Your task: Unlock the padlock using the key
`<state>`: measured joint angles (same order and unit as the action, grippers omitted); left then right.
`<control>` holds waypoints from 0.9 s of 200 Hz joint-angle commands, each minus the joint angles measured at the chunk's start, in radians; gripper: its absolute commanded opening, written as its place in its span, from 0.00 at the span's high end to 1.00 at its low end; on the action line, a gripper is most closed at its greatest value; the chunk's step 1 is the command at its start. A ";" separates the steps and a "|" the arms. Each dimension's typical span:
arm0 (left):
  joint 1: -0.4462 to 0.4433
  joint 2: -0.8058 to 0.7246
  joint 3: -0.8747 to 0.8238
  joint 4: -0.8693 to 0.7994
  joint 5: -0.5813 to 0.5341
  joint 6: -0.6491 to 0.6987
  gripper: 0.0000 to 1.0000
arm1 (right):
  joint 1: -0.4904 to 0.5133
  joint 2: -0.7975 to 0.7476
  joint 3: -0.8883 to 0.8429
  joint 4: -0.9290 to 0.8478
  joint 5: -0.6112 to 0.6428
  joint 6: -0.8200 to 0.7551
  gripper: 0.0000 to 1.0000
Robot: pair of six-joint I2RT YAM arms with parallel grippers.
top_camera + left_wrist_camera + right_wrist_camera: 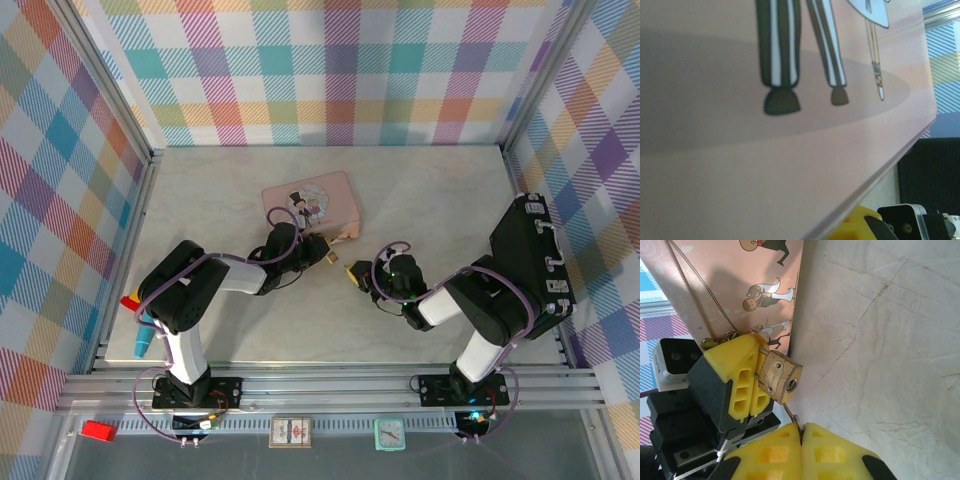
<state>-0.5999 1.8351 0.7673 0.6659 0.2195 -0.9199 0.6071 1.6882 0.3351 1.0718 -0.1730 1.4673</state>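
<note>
Both our arms fold inward, low. Left gripper [755, 372] pinches the padlock [781, 376] beside the tin [310, 200]; right gripper [802, 432] squeezes the key [791, 414], just below the keyhole. Marble table [890, 340], plaid walls [320, 70].

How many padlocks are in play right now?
1. The padlock sits pinched in the left gripper beside the pink tin, facing the right gripper, which grips the key. Another could be hidden behind the tin.
</note>
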 commanded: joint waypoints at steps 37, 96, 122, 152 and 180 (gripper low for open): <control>-0.004 -0.001 0.006 -0.018 0.084 -0.188 1.00 | -0.004 0.094 -0.018 0.161 -0.007 0.115 1.00; -0.006 -0.006 -0.008 0.003 0.064 -0.200 1.00 | -0.004 0.173 -0.019 0.274 -0.016 0.189 1.00; -0.006 -0.006 -0.011 0.010 0.058 -0.204 1.00 | -0.004 0.200 -0.025 0.334 -0.013 0.221 1.00; -0.006 -0.001 -0.015 0.028 0.058 -0.215 1.00 | -0.003 0.209 -0.016 0.335 -0.020 0.242 1.00; -0.008 0.000 -0.013 0.019 0.057 -0.220 1.00 | -0.004 0.203 -0.008 0.335 -0.026 0.261 1.00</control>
<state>-0.6006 1.8328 0.7704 0.6865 0.2050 -0.9817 0.6071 1.8866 0.3199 1.3422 -0.1822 1.6932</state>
